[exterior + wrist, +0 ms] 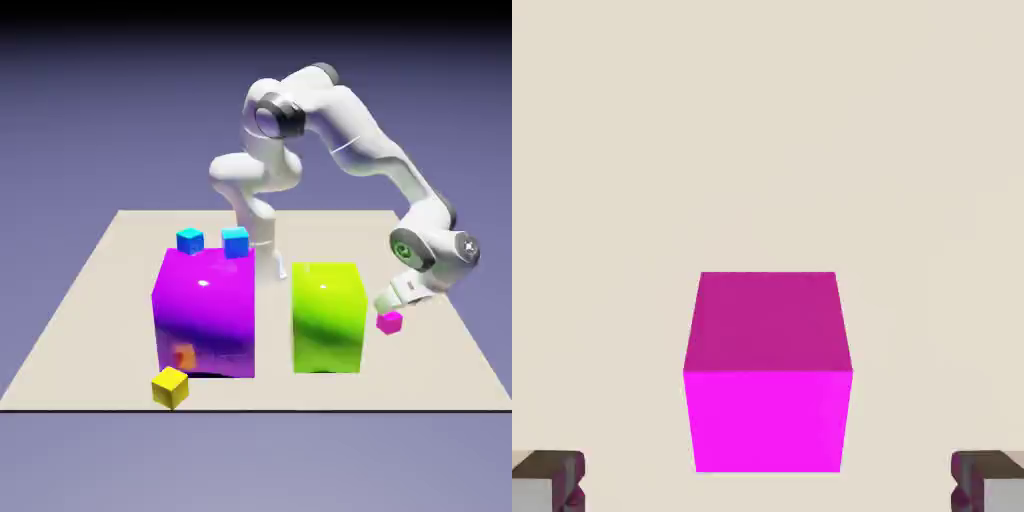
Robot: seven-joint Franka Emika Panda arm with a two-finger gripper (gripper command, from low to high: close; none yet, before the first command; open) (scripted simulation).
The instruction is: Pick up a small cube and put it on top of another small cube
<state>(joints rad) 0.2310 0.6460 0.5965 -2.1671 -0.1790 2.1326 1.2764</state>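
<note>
The tiny magenta cube (767, 370) sits on the table (440, 370) just right of the green block (326, 315), dead centre between the wide-open, empty gripper (767, 485) fingers, though I can't quite tell if they're low enough to straddle it.

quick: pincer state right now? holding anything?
Pincer: open, holding nothing; the small magenta cube sits on the table between the spread fingertips, untouched.
</note>
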